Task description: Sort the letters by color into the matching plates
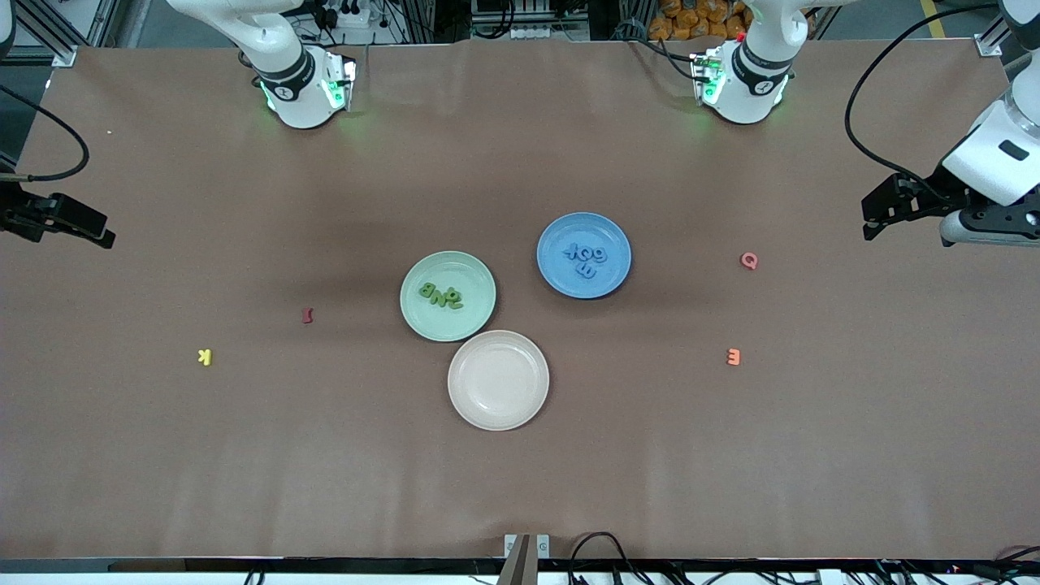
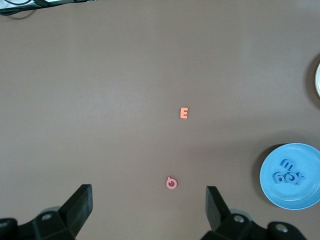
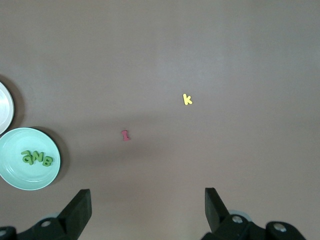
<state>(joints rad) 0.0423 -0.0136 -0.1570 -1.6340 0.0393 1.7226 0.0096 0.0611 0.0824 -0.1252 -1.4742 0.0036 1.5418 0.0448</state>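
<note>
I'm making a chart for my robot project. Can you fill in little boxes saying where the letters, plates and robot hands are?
green plate: holds the green letters
blue plate: holds the blue letters
beige-pink plate: nothing in it, nearest the front camera
loose letters on table: yellow K, dark red letter, pink Q, orange E
left gripper: open, holds nothing, waiting over its end of the table
right gripper: open, holds nothing, over its end
sorting: looks done only for the green and blue letters
</note>
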